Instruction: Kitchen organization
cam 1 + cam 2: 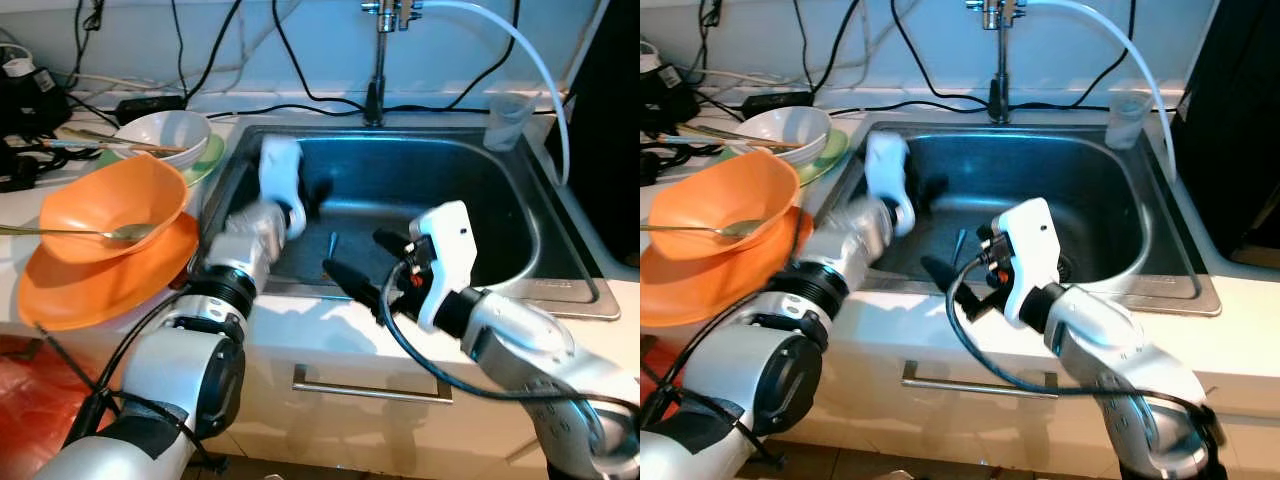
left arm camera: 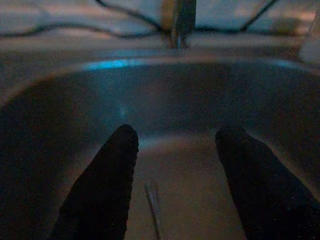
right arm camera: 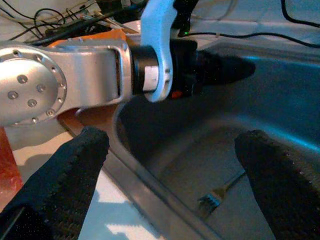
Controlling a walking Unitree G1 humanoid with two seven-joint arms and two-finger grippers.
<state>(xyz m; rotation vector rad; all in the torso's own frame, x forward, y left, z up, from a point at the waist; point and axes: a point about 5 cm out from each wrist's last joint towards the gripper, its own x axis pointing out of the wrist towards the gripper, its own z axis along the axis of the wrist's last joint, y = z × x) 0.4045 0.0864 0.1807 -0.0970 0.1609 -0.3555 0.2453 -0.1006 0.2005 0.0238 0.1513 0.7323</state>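
Between the two black fingers of the left hand (image 2: 172, 185) lies open air: they stand wide apart, holding nothing, pointed nearly level over the steel sink (image 1: 520, 210) from its left side. Just below and ahead of them, flat on the sink floor, rests a fork (image 3: 220, 194), its tines toward the near wall and its thin handle running away toward the middle of the basin. It appears to be the thing to fetch out.

By my judgement the fork is light, stiff and hard, so it will not bend or break, but it is thin, smooth metal lying flush on smooth metal, possibly wet, so it may skate away or slip when pinched. The handle, about midway along, looks the best place to take hold, with the fingers closing across its narrow width.

Near the front rim of the sink hovers the right hand (image 3: 175, 165), its fingers also spread wide and empty, with the fork showing between them further down. It touches nothing that I can see.

On the worktop (image 1: 20, 215) to the left stands an orange bowl (image 1: 110, 205) with a spoon (image 1: 95, 232) in it, stacked on an orange plate (image 1: 100, 285); behind it a white bowl (image 1: 165, 135) holds chopsticks (image 1: 100, 144). A tap (image 1: 378, 60) rises behind the sink, and a clear cup (image 1: 508, 122) sits at its back right corner.
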